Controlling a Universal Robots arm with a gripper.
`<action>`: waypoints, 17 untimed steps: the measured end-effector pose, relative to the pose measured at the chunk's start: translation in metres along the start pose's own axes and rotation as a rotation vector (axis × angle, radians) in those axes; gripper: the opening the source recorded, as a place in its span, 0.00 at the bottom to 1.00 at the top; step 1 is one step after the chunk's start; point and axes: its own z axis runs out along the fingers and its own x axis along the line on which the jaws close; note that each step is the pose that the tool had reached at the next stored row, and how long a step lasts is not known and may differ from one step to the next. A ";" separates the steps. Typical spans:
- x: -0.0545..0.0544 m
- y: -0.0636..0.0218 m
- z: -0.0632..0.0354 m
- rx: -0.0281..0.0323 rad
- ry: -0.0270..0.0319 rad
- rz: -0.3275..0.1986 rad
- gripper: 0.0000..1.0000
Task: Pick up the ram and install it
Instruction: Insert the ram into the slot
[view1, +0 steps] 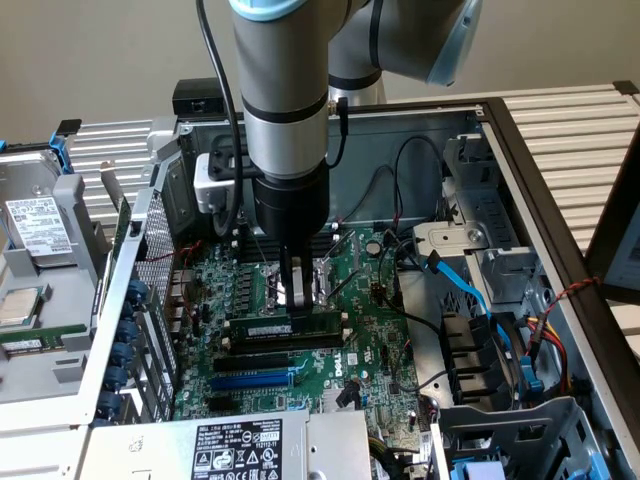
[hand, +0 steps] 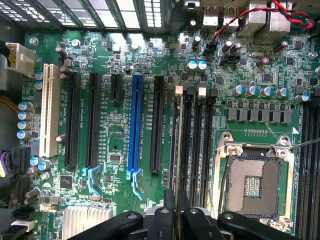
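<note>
Jaws of the gripper (view1: 291, 306) pinch the ram (view1: 318, 325) over the motherboard (view1: 372, 345).

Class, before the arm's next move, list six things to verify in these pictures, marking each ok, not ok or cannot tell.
1. Gripper shut on the ram: ok.
2. Ram parallel to the memory slots: ok.
3. Ram apart from the blue slot: ok.
4. Ram fully seated: cannot tell.
5. White end clips open: cannot tell.
6. Blue cable clear of the ram: ok.

Slatted white bench (view1: 575, 125), open computer case (view1: 420, 125) lying on it
</note>
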 end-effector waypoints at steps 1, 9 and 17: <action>0.000 0.0000 0.0000 0.0001 -0.0001 0.000 0.14; 0.000 0.0000 0.0006 0.0002 -0.0003 0.000 0.14; 0.000 0.0000 0.0033 0.0000 0.0002 0.000 0.14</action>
